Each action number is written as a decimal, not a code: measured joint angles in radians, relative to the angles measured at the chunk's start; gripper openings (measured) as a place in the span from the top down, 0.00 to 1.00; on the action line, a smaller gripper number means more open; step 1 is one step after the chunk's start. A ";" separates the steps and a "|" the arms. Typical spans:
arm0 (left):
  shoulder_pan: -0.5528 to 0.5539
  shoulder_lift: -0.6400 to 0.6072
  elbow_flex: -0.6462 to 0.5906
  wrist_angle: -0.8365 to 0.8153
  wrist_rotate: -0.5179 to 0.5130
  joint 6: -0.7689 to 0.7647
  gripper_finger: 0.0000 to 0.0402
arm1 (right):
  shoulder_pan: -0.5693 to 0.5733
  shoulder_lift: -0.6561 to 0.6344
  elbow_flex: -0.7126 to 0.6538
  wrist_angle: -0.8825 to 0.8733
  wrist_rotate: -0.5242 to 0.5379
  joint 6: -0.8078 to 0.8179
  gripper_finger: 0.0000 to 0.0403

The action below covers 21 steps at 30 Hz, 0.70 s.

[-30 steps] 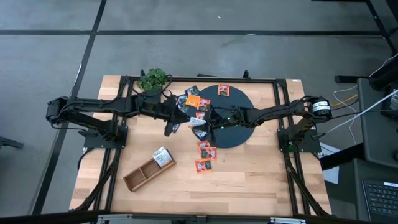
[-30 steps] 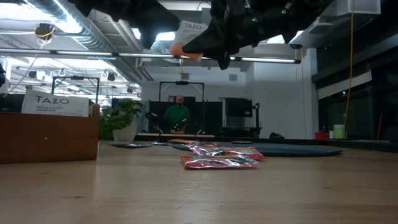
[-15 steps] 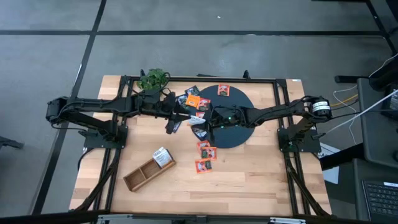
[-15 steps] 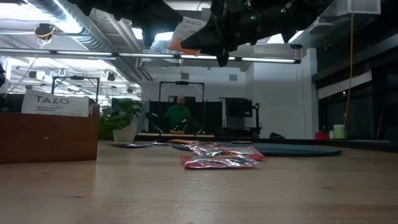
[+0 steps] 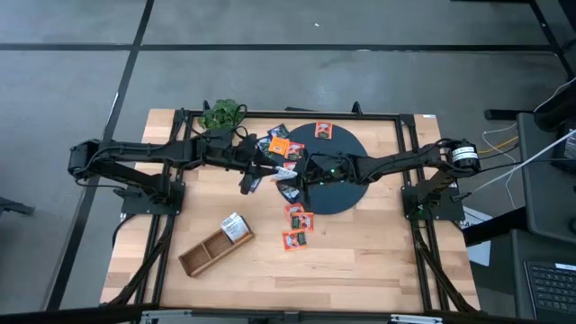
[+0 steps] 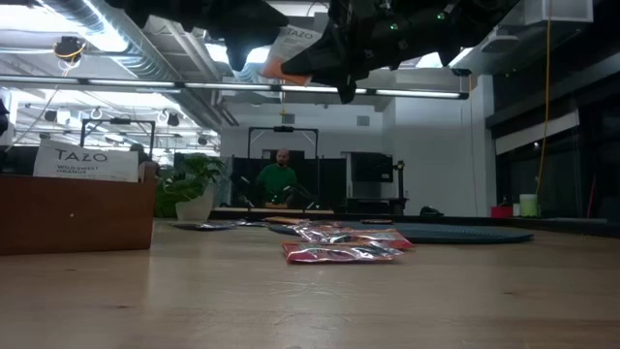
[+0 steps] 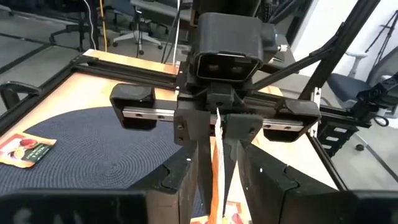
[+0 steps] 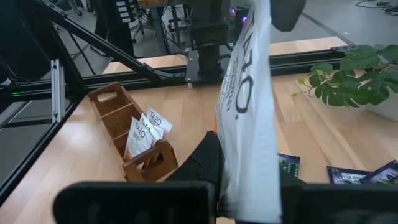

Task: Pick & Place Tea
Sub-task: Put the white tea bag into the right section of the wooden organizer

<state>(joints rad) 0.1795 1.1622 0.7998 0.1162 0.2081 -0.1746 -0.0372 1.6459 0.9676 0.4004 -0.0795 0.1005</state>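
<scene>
1. At the right gripper [image 5: 293, 171]: fingers clenched on the lower edge of a white sachet [image 8: 245, 124], held upright and edge-on to the other arm, well above the table [image 5: 360, 261].
2. At the left gripper [image 5: 268, 166]: fingers released, standing apart on either side of that sachet [image 7: 219, 168], not pressed on it in the left wrist view.
3. Nose to nose over the middle of the table, just off the edge of the dark disc [image 5: 346, 193]; in the low view, up near the top with the sachet [image 6: 295, 44] between them.
4. Below and beside the grippers: a loose heap of orange, red and dark sachets [image 5: 279, 144] at the disc's edge on the plant's side.
5. On the disc, near its far rim: one orange sachet [image 5: 323, 130], lying flat and alone.
6. On bare wood on the near side of the disc: three more orange-red sachets [image 5: 299, 216] and [image 5: 294, 239], close together.
7. Toward the left arm's near corner: wooden tray [image 5: 202, 255], set at an angle, with white sachets [image 5: 236, 227] standing in its end compartment nearest the grippers; state of the other compartments not clear.
8. At the far edge, beside the left arm: plant [image 5: 221, 114].
9. Beyond the table, in the low view: a person [image 6: 279, 179] in the room behind.
</scene>
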 joint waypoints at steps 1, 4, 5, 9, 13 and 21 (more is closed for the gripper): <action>0.000 0.000 0.000 0.000 0.000 -0.005 0.73 | 0.000 0.000 0.000 0.000 0.000 0.000 0.96; 0.000 0.016 0.000 0.000 0.001 -0.021 0.73 | 0.000 0.000 0.000 0.000 0.000 0.000 0.96; 0.000 0.021 0.000 -0.002 0.001 -0.022 0.73 | 0.000 0.000 0.000 0.000 0.000 0.000 0.96; 0.000 0.047 0.000 0.010 0.006 -0.022 0.74 | 0.000 0.000 0.000 0.000 0.000 0.000 0.96; 0.000 0.050 0.000 0.051 0.013 -0.022 0.74 | 0.000 0.000 0.000 0.000 0.000 0.000 0.96; 0.000 0.050 0.000 0.046 0.063 -0.026 0.81 | 0.000 0.000 0.000 -0.001 0.000 0.000 0.96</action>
<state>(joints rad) 0.1797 1.2121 0.7998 0.1624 0.2714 -0.2001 -0.0374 1.6459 0.9672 0.3998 -0.0792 0.1001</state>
